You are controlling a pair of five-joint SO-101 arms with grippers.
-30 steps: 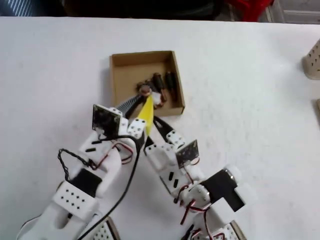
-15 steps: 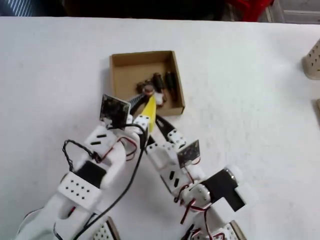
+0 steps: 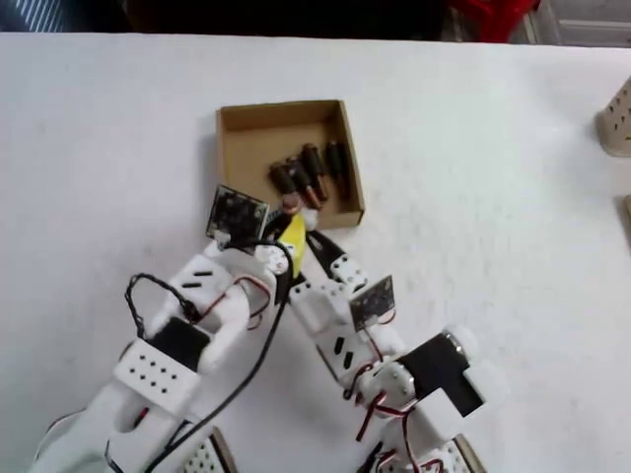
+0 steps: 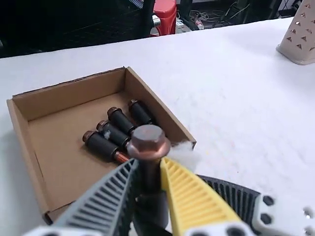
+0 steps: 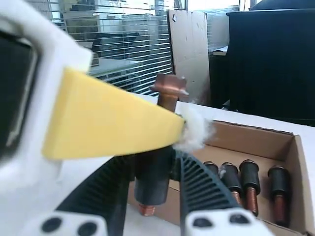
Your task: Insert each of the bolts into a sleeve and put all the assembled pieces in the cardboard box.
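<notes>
The left gripper (image 4: 147, 169) was closed on the bolt (image 4: 150, 140) just under its head. The right gripper (image 5: 156, 169) clamped the black sleeve (image 5: 151, 189) below, at the near edge of the box (image 4: 22, 123). Both parts looked stiff, dense and probably slick, so a hold across the sleeve's middle seemed safest. Four finished pieces (image 4: 115, 132) lay inside. The white table (image 3: 473, 148) looked faintly textured, and a dim room lay beyond.

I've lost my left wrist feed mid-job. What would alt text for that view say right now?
The left gripper clamps a copper bolt upright between its grey and yellow fingers, hex head up, shank set in a black sleeve below. Behind it, an open cardboard box on the white table holds four assembled pieces lying side by side.
</notes>
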